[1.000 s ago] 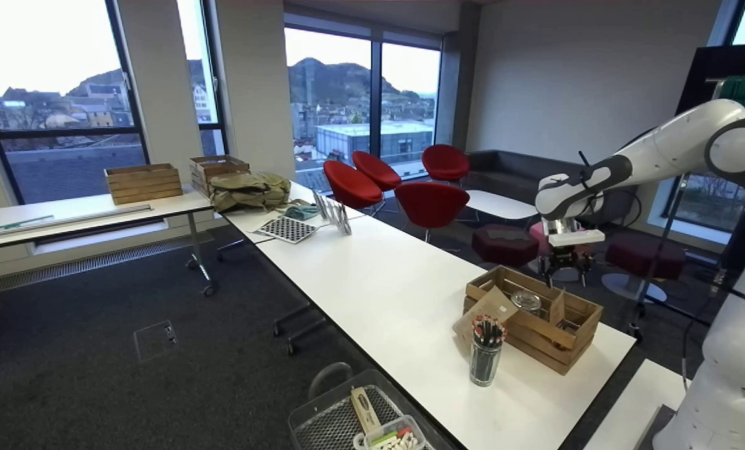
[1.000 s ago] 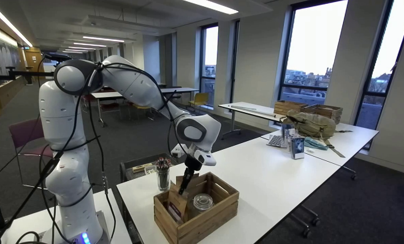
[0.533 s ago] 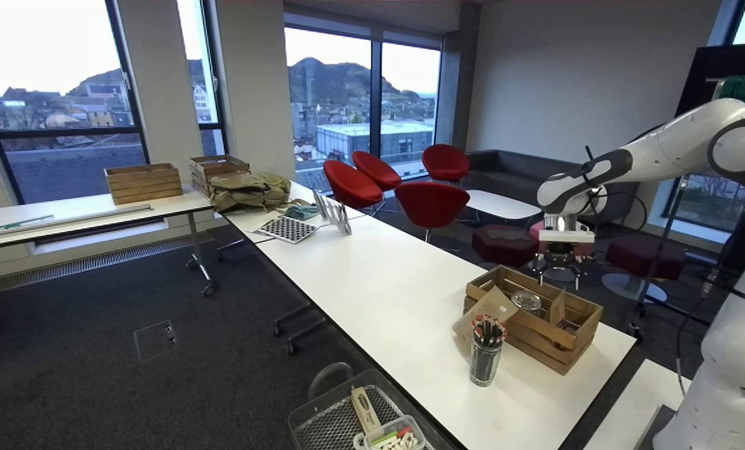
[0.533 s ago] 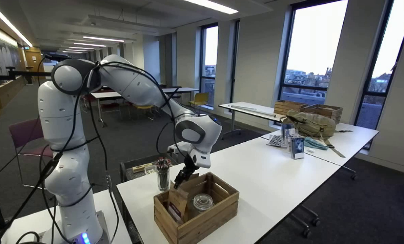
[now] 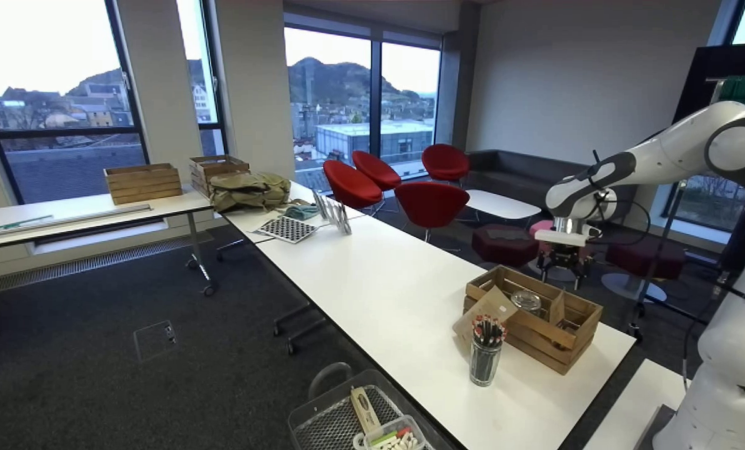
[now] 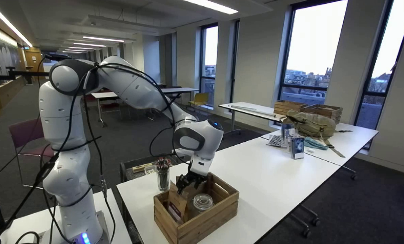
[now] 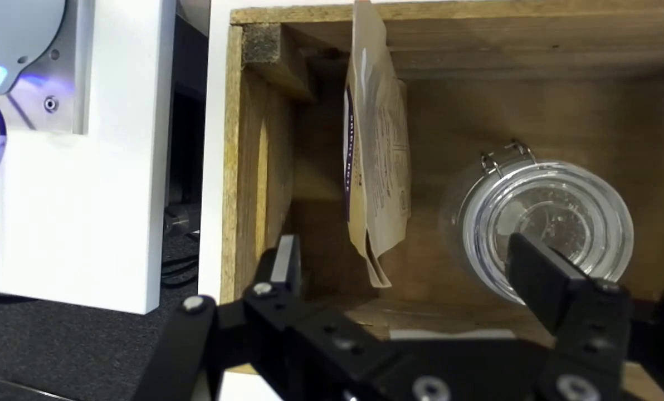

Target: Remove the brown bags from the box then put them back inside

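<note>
A white desk (image 6: pixel 273 183) carried the wooden box (image 6: pixel 208 220).
One brown bag (image 7: pixel 385 156) stood inside, beside a glass jar (image 7: pixel 555 211); in an exterior view, another brown bag (image 5: pixel 489 306) stood tilted just outside. The fingers (image 7: pixel 539 273), spread wide and gripping nothing, hung above the box. The inner bag's dark label (image 7: pixel 349 150) appeared to begin "BRIGHT"; finer print was illegible.

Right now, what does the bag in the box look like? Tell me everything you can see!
The bag is tan-brown and looks like slightly creased paper. One side has a dark label, the other small print. An end looks folded. It stands crosswise in the box, between one end of the box and the jar, with a gap before the jar, and its top seems to poke above the rim. The open gripper isn't holding it. What's inside doesn't show.
</note>
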Motion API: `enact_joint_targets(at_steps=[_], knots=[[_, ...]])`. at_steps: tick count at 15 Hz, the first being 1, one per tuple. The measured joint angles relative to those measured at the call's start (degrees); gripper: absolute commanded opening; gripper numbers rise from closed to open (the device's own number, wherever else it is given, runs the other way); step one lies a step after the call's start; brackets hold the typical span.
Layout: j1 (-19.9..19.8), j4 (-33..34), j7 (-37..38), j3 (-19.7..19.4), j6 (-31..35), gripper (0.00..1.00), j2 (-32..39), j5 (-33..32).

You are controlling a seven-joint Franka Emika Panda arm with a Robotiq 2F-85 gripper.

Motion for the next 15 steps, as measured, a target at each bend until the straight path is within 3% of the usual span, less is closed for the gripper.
enact_joint_targets(at_steps=[8, 9, 11, 15], knots=[[0.2, -1.4, 9.5, 0.4, 0.6, 1.00, 0.5, -0.1], [0.2, -1.5, 9.7, 0.5, 0.6, 0.75, 0.7, -0.1], [0.2, -1.5, 9.8, 0.7, 0.6, 0.68, 1.3, -0.1], [0.4, -1.5, 9.8, 1.2, 0.5, 0.38, 2.9, -0.1]])
